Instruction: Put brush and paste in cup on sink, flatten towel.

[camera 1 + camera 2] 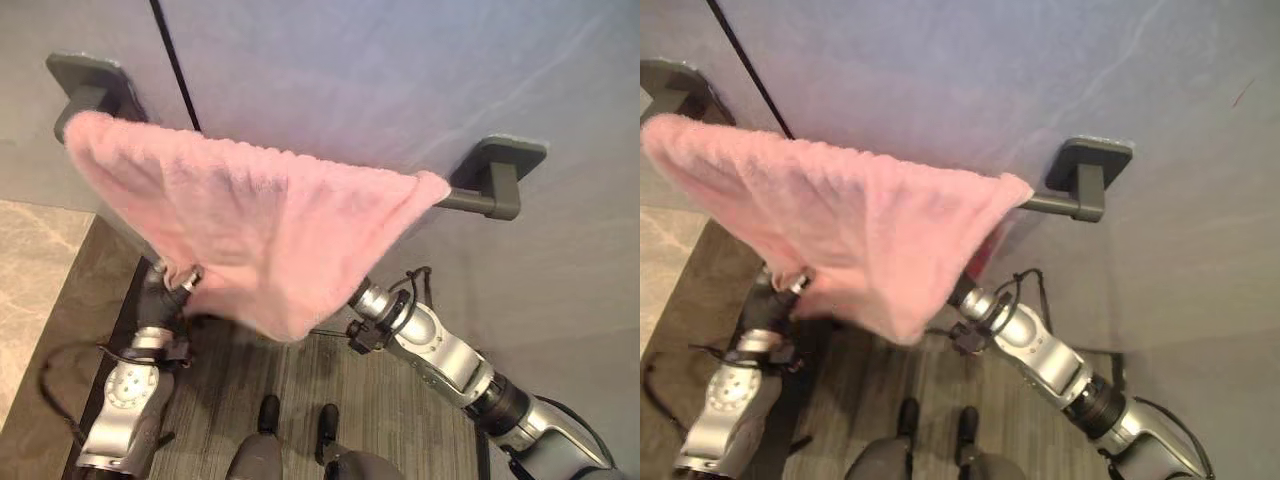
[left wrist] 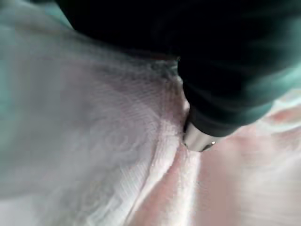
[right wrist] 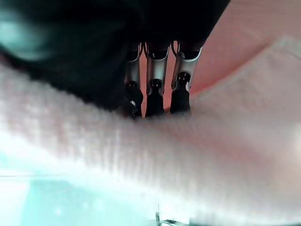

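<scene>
A pink towel [image 1: 260,220] hangs over a dark grey wall bar [image 1: 470,200], bunched so that its lower edge drops to a point. My left hand [image 1: 183,278] reaches up from below at the towel's lower left edge. The left wrist view has a silver finger [image 2: 200,139] pressed into the pink cloth, curled on it. My right arm comes up from the lower right, and its hand is behind the towel's lower middle. In the right wrist view its fingers [image 3: 153,94] bend down onto a thick fold of towel [image 3: 188,155].
The bar's left bracket [image 1: 90,80] and right bracket [image 1: 510,155] are fixed to a pale grey wall [image 1: 400,70]. A thin black line [image 1: 175,65] runs down the wall behind the towel. Below are dark floor planks [image 1: 240,380] and beige tile [image 1: 30,280] at the left.
</scene>
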`<state>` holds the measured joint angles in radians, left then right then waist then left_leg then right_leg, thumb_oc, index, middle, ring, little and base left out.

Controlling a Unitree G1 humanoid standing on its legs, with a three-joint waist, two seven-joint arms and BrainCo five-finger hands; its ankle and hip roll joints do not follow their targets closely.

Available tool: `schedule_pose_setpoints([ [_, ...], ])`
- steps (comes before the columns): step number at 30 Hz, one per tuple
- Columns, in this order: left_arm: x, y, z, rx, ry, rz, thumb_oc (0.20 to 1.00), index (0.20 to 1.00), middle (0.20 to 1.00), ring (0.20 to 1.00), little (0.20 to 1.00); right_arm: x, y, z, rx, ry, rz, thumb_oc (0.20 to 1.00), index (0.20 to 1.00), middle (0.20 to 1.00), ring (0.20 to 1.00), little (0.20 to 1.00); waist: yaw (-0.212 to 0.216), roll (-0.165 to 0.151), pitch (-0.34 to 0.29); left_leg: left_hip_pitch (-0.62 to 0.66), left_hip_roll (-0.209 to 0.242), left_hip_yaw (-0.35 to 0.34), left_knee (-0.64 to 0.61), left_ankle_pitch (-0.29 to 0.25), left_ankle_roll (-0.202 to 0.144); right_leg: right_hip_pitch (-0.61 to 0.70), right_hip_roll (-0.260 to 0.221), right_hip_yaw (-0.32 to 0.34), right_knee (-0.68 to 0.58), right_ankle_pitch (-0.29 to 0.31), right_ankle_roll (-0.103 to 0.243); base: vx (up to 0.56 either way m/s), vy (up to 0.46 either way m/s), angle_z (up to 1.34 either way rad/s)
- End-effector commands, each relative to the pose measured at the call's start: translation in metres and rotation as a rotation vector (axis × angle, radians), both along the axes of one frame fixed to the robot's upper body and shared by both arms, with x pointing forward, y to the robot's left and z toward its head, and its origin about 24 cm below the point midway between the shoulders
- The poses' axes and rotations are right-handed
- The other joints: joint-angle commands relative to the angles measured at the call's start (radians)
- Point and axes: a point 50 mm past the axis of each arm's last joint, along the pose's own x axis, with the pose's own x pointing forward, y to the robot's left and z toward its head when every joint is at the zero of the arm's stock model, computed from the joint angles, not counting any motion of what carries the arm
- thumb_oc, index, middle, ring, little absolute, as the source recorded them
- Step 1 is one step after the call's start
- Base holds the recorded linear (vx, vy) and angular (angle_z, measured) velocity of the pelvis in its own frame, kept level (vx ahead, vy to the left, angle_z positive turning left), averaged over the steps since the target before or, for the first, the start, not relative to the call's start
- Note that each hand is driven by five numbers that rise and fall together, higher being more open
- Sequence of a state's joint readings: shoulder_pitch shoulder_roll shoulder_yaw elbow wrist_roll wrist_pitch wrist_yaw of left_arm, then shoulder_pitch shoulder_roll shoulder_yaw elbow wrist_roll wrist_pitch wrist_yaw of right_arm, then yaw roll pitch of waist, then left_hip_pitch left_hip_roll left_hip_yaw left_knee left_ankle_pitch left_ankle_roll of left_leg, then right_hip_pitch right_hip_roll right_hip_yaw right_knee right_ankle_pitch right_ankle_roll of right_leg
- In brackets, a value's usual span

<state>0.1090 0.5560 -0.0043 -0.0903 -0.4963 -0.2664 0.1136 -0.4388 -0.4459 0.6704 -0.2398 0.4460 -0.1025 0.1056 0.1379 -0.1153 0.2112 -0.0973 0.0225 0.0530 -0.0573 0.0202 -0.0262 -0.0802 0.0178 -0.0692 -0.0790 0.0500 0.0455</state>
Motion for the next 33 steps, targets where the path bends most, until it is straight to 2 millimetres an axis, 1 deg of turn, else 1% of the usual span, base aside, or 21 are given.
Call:
schedule_pose_setpoints([
  [1,-0.010,0.010,-0.004,0.147,0.049,-0.002,0.200,0.200,0.200,0.200,0.200,-0.016,0.003,0.031,0.178,-0.109,0.031,0.200,0.200,0.200,0.200,0.200,-0.003,-0.055,-0.041,-0.010,-0.003,0.023,0.050,-0.039,-0.015,-0.013,-0.256,-0.014,0.062,0.167,0.190,0.00,0.081,-0.01],
  [5,-0.006,0.007,-0.025,0.198,0.143,-0.027,0.200,0.200,0.200,0.200,0.200,-0.011,-0.003,0.012,0.136,-0.053,-0.027,0.200,0.200,0.200,0.200,0.200,-0.025,-0.045,-0.054,0.008,-0.004,0.037,0.037,-0.035,-0.015,-0.009,-0.258,-0.003,0.057,0.165,0.190,0.00,0.042,-0.04],
  [8,-0.004,0.004,-0.033,0.210,0.176,-0.041,0.200,0.200,0.200,0.200,0.200,-0.009,-0.005,0.004,0.108,-0.034,-0.056,0.200,0.200,0.200,0.200,0.200,-0.036,-0.038,-0.061,0.020,-0.002,0.045,0.025,-0.032,-0.015,-0.009,-0.258,0.005,0.055,0.160,0.189,0.00,0.038,-0.05],
  [9,-0.002,0.003,-0.042,0.219,0.210,-0.040,0.200,0.200,0.200,0.200,0.200,-0.006,-0.009,-0.009,0.083,0.006,-0.090,0.200,0.200,0.200,0.200,0.200,-0.047,-0.032,-0.068,0.030,0.000,0.049,0.016,-0.027,-0.017,-0.007,-0.257,0.009,0.053,0.156,0.187,0.00,0.014,-0.04],
  [12,-0.001,0.003,-0.052,0.227,0.250,-0.039,0.235,0.235,0.235,0.235,0.235,-0.004,-0.011,-0.020,0.057,0.038,-0.119,0.200,0.200,0.200,0.200,0.200,-0.055,-0.025,-0.074,0.039,0.003,0.055,0.006,-0.023,-0.019,-0.003,-0.256,0.012,0.048,0.151,0.186,0.00,0.004,-0.02],
  [13,-0.001,0.002,-0.054,0.247,0.256,-0.041,0.435,0.435,0.435,0.435,0.435,-0.003,-0.013,-0.024,0.041,0.045,-0.127,0.203,0.203,0.203,0.203,0.203,-0.062,-0.019,-0.081,0.045,0.005,0.057,0.003,-0.022,-0.020,0.000,-0.256,0.012,0.044,0.147,0.185,0.00,0.000,0.00],
  [14,-0.001,0.003,-0.059,0.250,0.280,-0.042,0.438,0.438,0.438,0.438,0.438,-0.001,-0.013,-0.028,0.014,0.050,-0.134,0.266,0.266,0.266,0.266,0.266,-0.065,-0.016,-0.084,0.049,0.006,0.060,0.001,-0.021,-0.021,0.001,-0.255,0.011,0.042,0.143,0.184,0.00,0.000,0.00],
  [15,0.000,0.003,-0.062,0.259,0.291,-0.042,0.442,0.442,0.442,0.442,0.442,-0.001,-0.013,-0.033,0.005,0.068,-0.142,0.391,0.391,0.391,0.391,0.391,-0.068,-0.013,-0.088,0.054,0.007,0.062,0.000,-0.021,-0.022,0.004,-0.255,0.011,0.040,0.142,0.184,0.00,0.000,0.00],
  [16,0.000,0.003,-0.063,0.266,0.298,-0.041,0.520,0.520,0.520,0.520,0.520,0.001,-0.016,-0.037,-0.004,0.076,-0.161,0.909,0.909,0.909,0.909,0.909,-0.072,-0.010,-0.092,0.060,0.008,0.066,-0.001,-0.021,-0.023,0.007,-0.254,0.013,0.038,0.139,0.183,0.03,-0.010,-0.04],
  [17,-0.001,0.003,-0.067,0.269,0.316,-0.041,0.784,0.784,0.784,0.784,0.784,0.001,-0.017,-0.038,-0.023,0.066,-0.172,1.000,1.000,1.000,1.000,1.000,-0.075,-0.007,-0.095,0.065,0.009,0.069,-0.002,-0.021,-0.024,0.011,-0.253,0.014,0.036,0.136,0.182,0.03,-0.008,-0.06],
  [18,-0.001,0.003,-0.070,0.274,0.326,-0.037,1.000,1.000,1.000,1.000,1.000,0.001,-0.017,-0.042,-0.027,0.080,-0.175,1.000,1.000,1.000,1.000,1.000,-0.079,-0.004,-0.098,0.070,0.011,0.072,-0.003,-0.021,-0.025,0.014,-0.252,0.016,0.033,0.133,0.181,0.01,-0.011,-0.11],
  [20,-0.002,0.002,-0.074,0.282,0.345,-0.037,1.000,1.000,1.000,1.000,1.000,0.002,-0.019,-0.047,-0.038,0.099,-0.185,1.000,1.000,1.000,1.000,1.000,-0.082,0.000,-0.101,0.076,0.013,0.075,-0.006,-0.021,-0.026,0.018,-0.251,0.017,0.031,0.127,0.180,0.01,-0.008,-0.14],
  [22,-0.004,0.004,-0.092,0.322,0.420,-0.019,1.000,1.000,1.000,1.000,1.000,0.006,-0.029,-0.064,-0.083,0.153,-0.246,1.000,1.000,1.000,1.000,1.000,-0.101,0.014,-0.113,0.092,0.018,0.085,-0.012,-0.016,-0.031,0.028,-0.247,0.025,0.026,0.118,0.176,0.01,-0.023,-0.07],
  [23,-0.004,0.004,-0.092,0.322,0.419,-0.020,1.000,1.000,1.000,1.000,1.000,0.006,-0.029,-0.064,-0.083,0.152,-0.246,1.000,1.000,1.000,1.000,1.000,-0.101,0.014,-0.113,0.093,0.018,0.085,-0.012,-0.016,-0.031,0.029,-0.246,0.025,0.026,0.118,0.176,0.00,0.000,0.00],
  [24,-0.010,0.000,-0.100,0.322,0.444,-0.021,1.000,1.000,1.000,1.000,1.000,0.006,-0.032,-0.071,-0.108,0.165,-0.266,1.000,1.000,1.000,1.000,1.000,-0.104,0.016,-0.114,0.095,0.021,0.087,-0.015,-0.014,-0.032,0.030,-0.244,0.024,0.026,0.108,0.174,0.00,0.000,0.00],
  [26,-0.017,-0.015,-0.134,0.326,0.574,-0.023,1.000,1.000,1.000,1.000,1.000,0.011,-0.040,-0.090,-0.163,0.215,-0.342,1.000,1.000,1.000,1.000,1.000,-0.113,0.016,-0.117,0.095,0.025,0.082,-0.019,-0.006,-0.036,0.036,-0.242,0.019,0.028,0.098,0.168,-0.02,-0.046,-0.03],
  [27,-0.016,-0.016,-0.134,0.326,0.572,-0.023,1.000,1.000,1.000,1.000,1.000,0.012,-0.040,-0.090,-0.163,0.213,-0.344,1.000,1.000,1.000,1.000,1.000,-0.112,0.017,-0.116,0.095,0.025,0.082,-0.019,-0.006,-0.037,0.036,-0.242,0.018,0.029,0.097,0.168,0.00,0.000,0.00],
  [28,-0.088,0.006,-0.211,0.353,1.142,0.029,1.000,1.000,1.000,1.000,1.000,0.011,-0.049,-0.099,-0.209,0.248,-0.375,1.000,1.000,1.000,1.000,1.000,-0.110,0.027,-0.116,0.094,0.028,0.083,-0.021,-0.004,-0.036,0.036,-0.239,0.015,0.028,0.093,0.164,0.00,-0.034,-0.02],
  [29,-0.009,-0.030,-0.123,0.444,0.499,-0.131,1.000,1.000,1.000,1.000,1.000,0.009,-0.062,-0.115,-0.268,0.266,-0.435,1.000,1.000,1.000,1.000,1.000,-0.126,0.028,-0.121,0.097,0.033,0.079,-0.028,-0.001,-0.043,0.040,-0.236,0.012,0.031,0.088,0.164,0.01,-0.044,-0.02],
  [31,-0.020,-0.008,-0.130,0.461,0.579,-0.088,1.000,1.000,1.000,1.000,1.000,0.007,-0.083,-0.124,-0.313,0.280,-0.509,1.000,1.000,1.000,1.000,1.000,-0.125,0.033,-0.127,0.094,0.034,0.072,-0.030,0.003,-0.047,0.046,-0.237,0.000,0.029,0.087,0.162,0.03,-0.037,0.10],
  [33,-0.029,0.004,-0.142,0.495,0.646,-0.054,1.000,1.000,1.000,1.000,1.000,0.004,-0.104,-0.143,-0.378,0.324,-0.605,1.000,1.000,1.000,1.000,1.000,-0.130,0.040,-0.134,0.089,0.033,0.061,-0.030,0.005,-0.050,0.055,-0.239,-0.013,0.023,0.087,0.162,0.03,-0.019,0.16],
])
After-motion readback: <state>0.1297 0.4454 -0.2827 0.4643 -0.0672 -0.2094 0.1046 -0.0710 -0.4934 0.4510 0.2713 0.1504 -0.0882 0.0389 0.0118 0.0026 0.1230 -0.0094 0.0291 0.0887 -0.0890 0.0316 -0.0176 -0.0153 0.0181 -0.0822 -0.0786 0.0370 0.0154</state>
